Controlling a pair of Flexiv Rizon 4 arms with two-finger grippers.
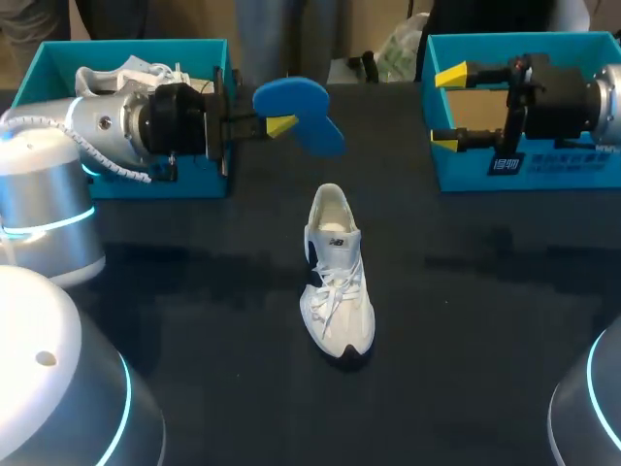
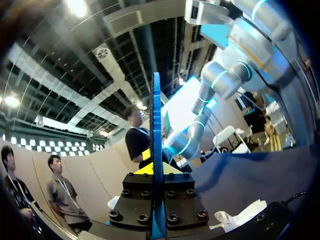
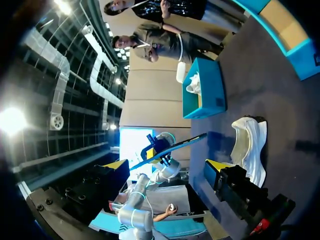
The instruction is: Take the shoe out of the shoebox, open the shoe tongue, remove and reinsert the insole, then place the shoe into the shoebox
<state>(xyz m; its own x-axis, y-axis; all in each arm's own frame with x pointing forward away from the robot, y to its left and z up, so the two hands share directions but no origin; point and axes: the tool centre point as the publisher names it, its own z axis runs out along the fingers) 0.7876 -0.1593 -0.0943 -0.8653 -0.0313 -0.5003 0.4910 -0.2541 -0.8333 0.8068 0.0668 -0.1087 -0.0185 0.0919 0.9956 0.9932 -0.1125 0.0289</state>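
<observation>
A white shoe [image 1: 335, 272] stands upright in the middle of the dark table, toe toward me, its opening empty. My left gripper [image 1: 281, 124] hovers above the table behind the shoe, shut on a blue insole [image 1: 296, 112] that sticks out ahead of its fingers. The left wrist view shows the insole [image 2: 156, 150] edge-on, clamped in that gripper [image 2: 156, 170]. My right gripper [image 1: 448, 109] is open and empty, level in front of the right shoebox [image 1: 529, 165]. From the right wrist, the shoe [image 3: 247, 147] lies ahead of the open gripper [image 3: 165, 165], with the insole [image 3: 170, 147] farther off.
A teal shoebox [image 1: 199, 58] at the back left holds another white shoe [image 1: 126, 78]. The teal shoebox at the back right stands open behind my right gripper. The same left box [image 3: 202, 95] appears beyond the shoe in the right wrist view.
</observation>
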